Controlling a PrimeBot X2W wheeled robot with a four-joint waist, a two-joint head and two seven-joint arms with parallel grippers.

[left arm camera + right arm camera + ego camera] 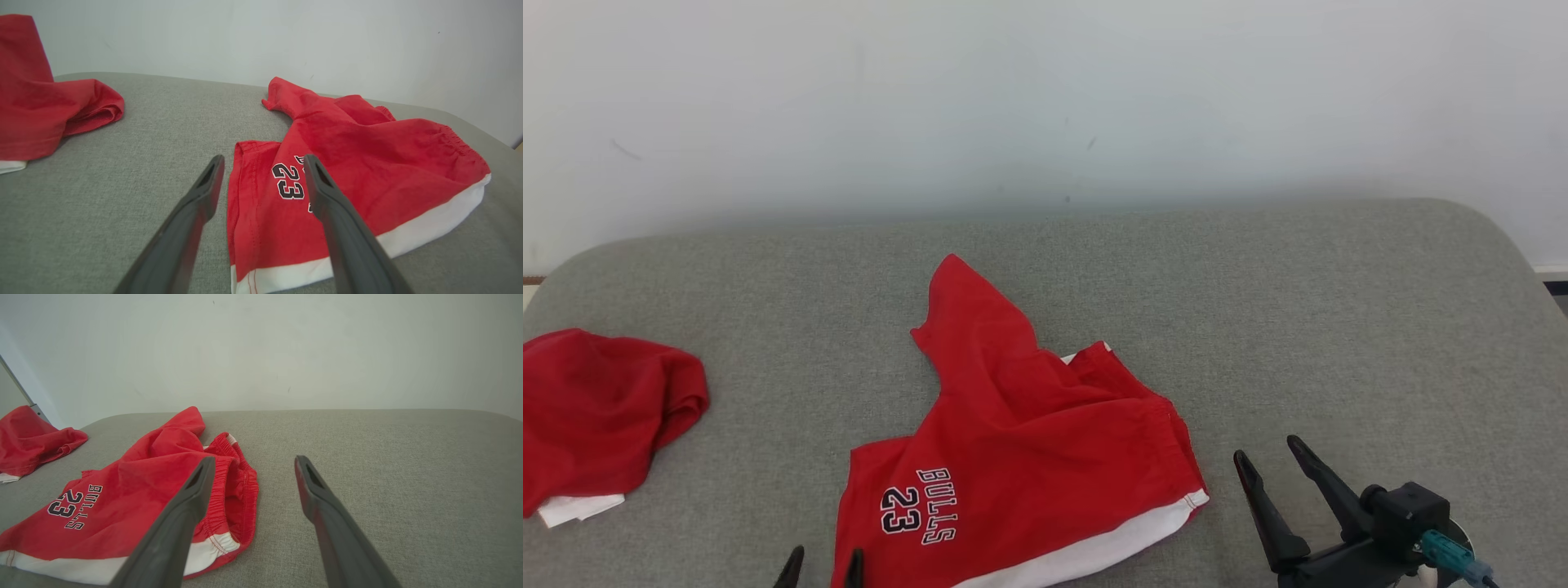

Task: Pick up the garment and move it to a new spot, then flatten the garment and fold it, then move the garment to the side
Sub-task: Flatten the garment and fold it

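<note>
The garment [1021, 433] is a pair of red shorts with a white band and "BULLS 23" printed on it, lying rumpled near the front middle of the grey cushioned surface [1258, 310]. My left gripper [821, 563] is open at the bottom edge, just left of the shorts' lower corner. In the left wrist view the garment [351, 163] lies ahead, with the open left gripper [263, 163] above its printed corner. My right gripper [1270, 457] is open to the right of the shorts, apart from them. From the right wrist, the garment [135, 498] sits left of the open right gripper [251, 463].
A second red garment [596, 416] with a white edge lies bunched at the far left, also seen as a red heap [45, 106] and a red heap [32, 441] in the wrist views. A pale wall [1045, 98] rises behind the surface. Bare grey cushion stretches to the right [1380, 343].
</note>
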